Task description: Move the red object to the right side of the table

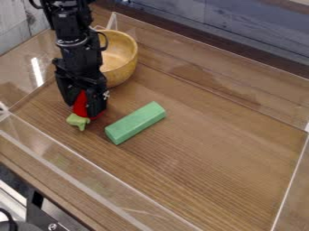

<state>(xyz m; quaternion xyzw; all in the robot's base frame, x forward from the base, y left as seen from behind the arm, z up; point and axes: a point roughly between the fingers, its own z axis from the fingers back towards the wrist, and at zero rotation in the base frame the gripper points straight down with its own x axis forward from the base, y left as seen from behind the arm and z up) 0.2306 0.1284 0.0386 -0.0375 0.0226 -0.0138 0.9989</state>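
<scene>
Camera: hand (79, 99) vertical, astride red object (79, 112)

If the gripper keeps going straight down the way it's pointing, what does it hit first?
Most likely the red strawberry toy: the open gripper points straight down with its jaws either side of it. Past that is only the wooden table. Exact depth is hard to judge from this one view.

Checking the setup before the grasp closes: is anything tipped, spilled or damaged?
Nothing stands out. The red object lies on the table under the open claw; the green block lies flat, and the wooden bowl sits upright.
</scene>
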